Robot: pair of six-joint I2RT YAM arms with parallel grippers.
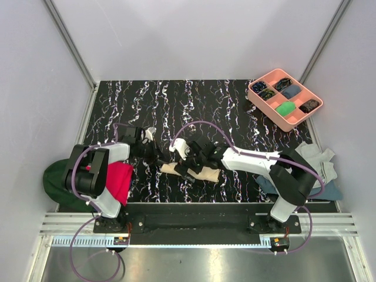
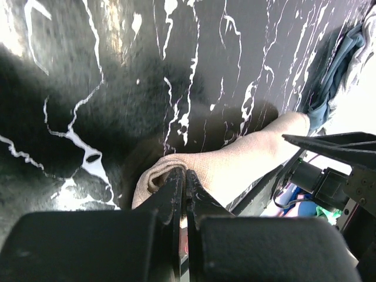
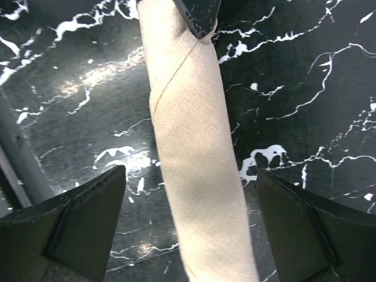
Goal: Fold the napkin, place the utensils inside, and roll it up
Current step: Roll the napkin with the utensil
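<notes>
Napkin (image 1: pixel 207 174) lies as a tight beige roll on the black marbled table (image 1: pixel 176 100), and from above you see it directly under both hands: your left gripper (image 1: pixel 156 157) sits at its left end, your right gripper (image 1: pixel 189 164) over its middle. Outboard of the left arm there is a red cloth (image 1: pixel 119 179) and a dark green cloth (image 1: pixel 54 182); outboard of the right arm, grey and blue cloths (image 1: pixel 320 167); far beyond the right hand, a pink tray (image 1: pixel 289 124) of small items. Left wrist view: the left gripper (image 2: pixel 183 172) has its jaws pressed flat together, tips on the near end of the napkin (image 2: pixel 241 164), which runs away ahead and to the right; you cannot tell whether any fabric is pinched. Right wrist view: the right gripper (image 3: pixel 189 173) is spread wide, one finger on each side of the napkin (image 3: pixel 194 147), neither touching it; the left fingers' dark tip (image 3: pixel 197 14) rests on the roll's far end.
</notes>
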